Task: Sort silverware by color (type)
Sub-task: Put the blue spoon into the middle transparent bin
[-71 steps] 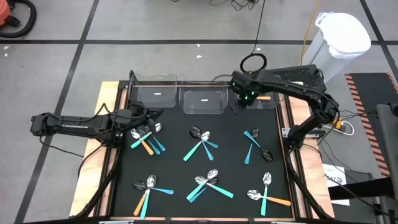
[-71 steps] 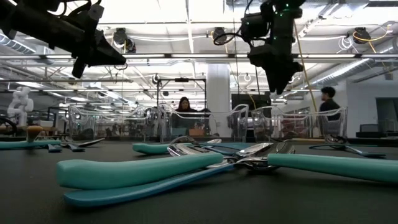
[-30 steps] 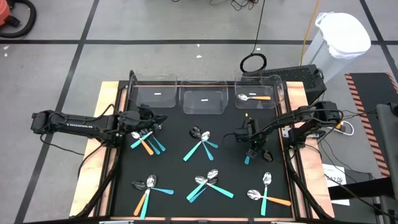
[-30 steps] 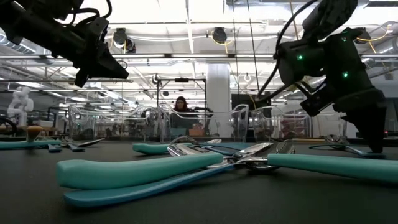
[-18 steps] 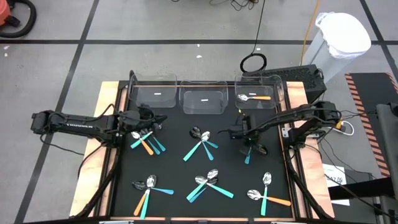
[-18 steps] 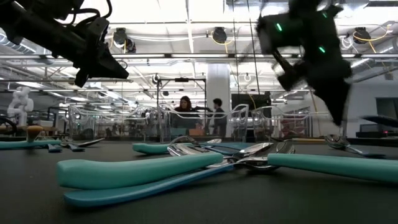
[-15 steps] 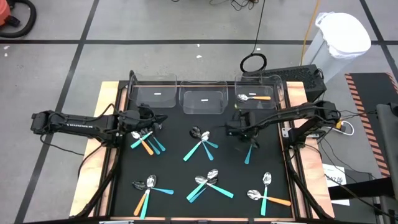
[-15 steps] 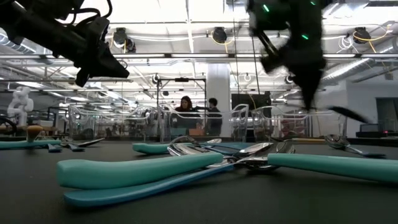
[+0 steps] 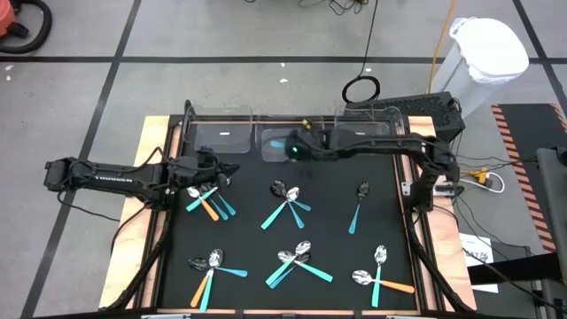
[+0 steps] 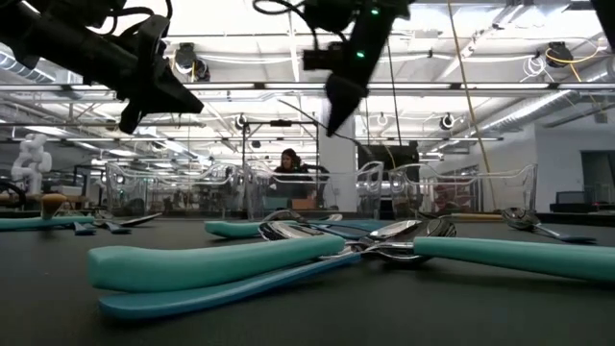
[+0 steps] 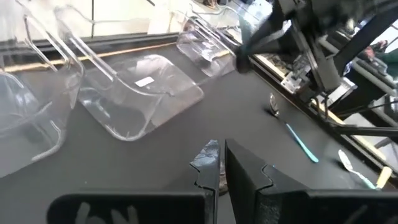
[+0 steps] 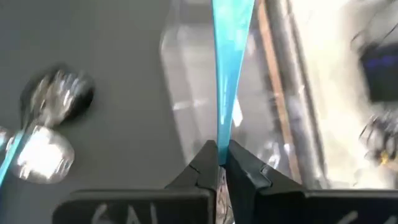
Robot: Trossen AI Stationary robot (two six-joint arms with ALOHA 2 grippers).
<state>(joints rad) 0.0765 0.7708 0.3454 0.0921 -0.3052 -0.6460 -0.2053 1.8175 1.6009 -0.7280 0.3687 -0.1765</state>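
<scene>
Motion blur smears my right claw (image 9: 295, 149) in the high view, over the middle clear bin (image 9: 289, 143). Its fingers are clamped on a light blue handle (image 12: 228, 56); the utensil's head is hidden between them, so I cannot tell its type. The handle's long axis runs straight out from the fingertips, over the bin. My left claw (image 9: 221, 169) hangs closed and empty above the spoon cluster (image 9: 207, 198) at the mat's left side.

Silverware (image 9: 285, 211): shiny metal heads, smooth plastic handles. Bins (image 9: 288, 143): clear glossy plastic. Table (image 9: 252, 239): matt black mat, bare wood edge round it.
</scene>
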